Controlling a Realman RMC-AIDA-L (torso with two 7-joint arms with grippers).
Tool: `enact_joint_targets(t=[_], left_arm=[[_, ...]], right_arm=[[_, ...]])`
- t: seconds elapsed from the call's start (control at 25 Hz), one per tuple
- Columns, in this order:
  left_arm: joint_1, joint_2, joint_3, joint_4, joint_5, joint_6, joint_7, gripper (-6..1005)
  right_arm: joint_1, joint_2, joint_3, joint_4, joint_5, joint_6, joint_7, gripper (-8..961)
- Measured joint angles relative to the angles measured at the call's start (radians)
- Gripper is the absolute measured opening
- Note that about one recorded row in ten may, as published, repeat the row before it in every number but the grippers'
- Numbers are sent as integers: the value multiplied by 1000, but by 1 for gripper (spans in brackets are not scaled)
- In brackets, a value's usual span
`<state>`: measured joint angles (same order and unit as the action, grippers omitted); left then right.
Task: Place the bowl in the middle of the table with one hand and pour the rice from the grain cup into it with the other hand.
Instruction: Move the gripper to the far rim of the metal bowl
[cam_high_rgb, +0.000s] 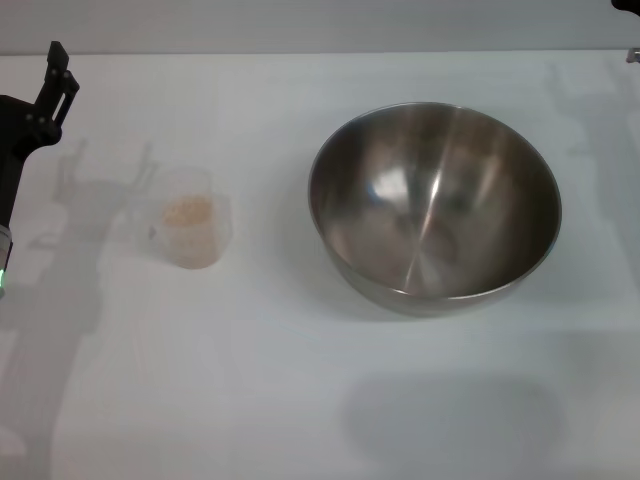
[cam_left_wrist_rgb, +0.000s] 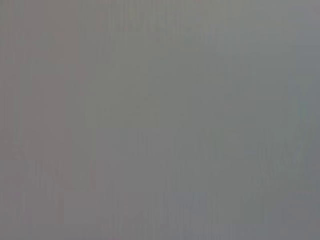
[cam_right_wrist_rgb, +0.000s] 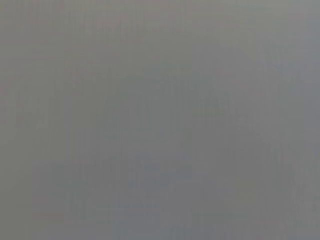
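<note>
The bowl (cam_high_rgb: 434, 205) is a large stainless-steel bowl standing upright and empty on the white table (cam_high_rgb: 300, 400), right of centre in the head view. The grain cup (cam_high_rgb: 190, 230), clear plastic, stands upright to its left with a small mass of pale rice (cam_high_rgb: 188, 212) inside. My left gripper (cam_high_rgb: 55, 78) is at the far left edge, left of and beyond the cup, apart from it and holding nothing. Only a dark sliver of my right gripper (cam_high_rgb: 630, 6) shows at the top right corner, far from the bowl. Both wrist views show only plain grey.
The table's far edge (cam_high_rgb: 300, 53) runs across the top of the head view. Shadows of the arms lie on the tabletop near the cup and at the back right.
</note>
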<state>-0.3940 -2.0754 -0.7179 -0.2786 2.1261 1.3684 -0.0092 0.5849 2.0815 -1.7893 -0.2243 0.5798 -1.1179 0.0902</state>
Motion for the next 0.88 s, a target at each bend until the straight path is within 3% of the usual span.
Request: enact_joint_targets(t=[0.72, 0.88], left_arm=[[-2, 0, 0, -3, 0, 0, 0, 861], [-2, 0, 0, -4, 0, 0, 0, 861]], right_arm=[[-1, 1, -3, 0, -4, -16, 7, 826], [-9, -7, -13, -79, -33, 86, 40, 826]])
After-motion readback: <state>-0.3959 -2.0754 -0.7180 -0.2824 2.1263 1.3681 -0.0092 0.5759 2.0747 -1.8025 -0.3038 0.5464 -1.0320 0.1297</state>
